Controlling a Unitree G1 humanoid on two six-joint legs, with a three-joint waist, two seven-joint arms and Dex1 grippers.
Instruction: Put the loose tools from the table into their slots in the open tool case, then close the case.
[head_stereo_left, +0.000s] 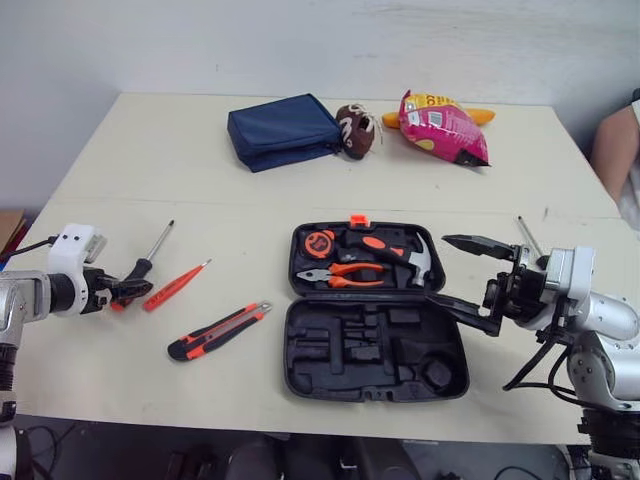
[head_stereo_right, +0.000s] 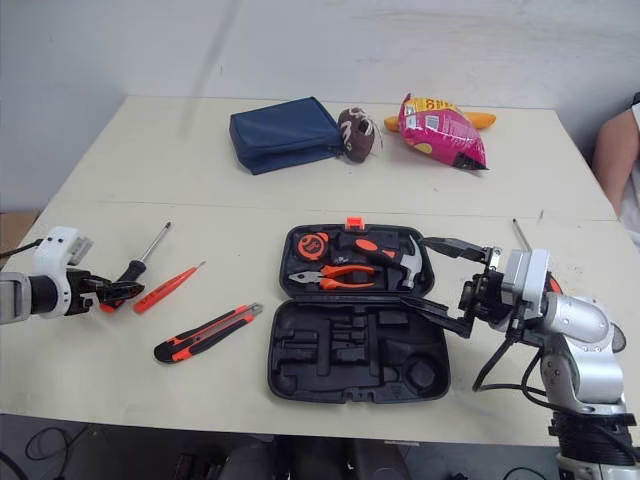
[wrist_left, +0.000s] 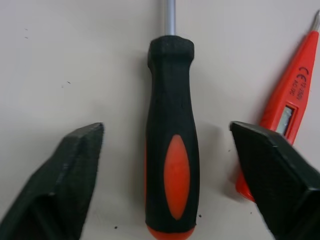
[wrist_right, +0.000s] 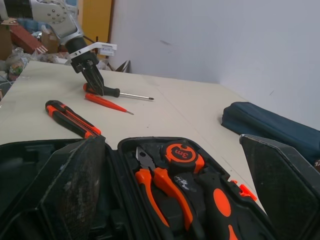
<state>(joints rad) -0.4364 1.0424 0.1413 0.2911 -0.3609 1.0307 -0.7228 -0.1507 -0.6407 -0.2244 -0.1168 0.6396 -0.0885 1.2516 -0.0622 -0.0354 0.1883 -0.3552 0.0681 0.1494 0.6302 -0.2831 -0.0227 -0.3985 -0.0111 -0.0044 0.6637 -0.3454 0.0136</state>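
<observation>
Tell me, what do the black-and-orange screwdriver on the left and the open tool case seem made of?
Screwdriver: handle looks like matte black rubbery plastic with a smooth orange inlay; the shaft is silvery, likely steel. Tool case: probably moulded hard black plastic, judging by its shaped recesses.

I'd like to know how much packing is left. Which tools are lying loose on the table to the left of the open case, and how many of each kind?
Screwdriver: 1
Red tester pen: 1
Utility knife: 1
Total: 3
</observation>
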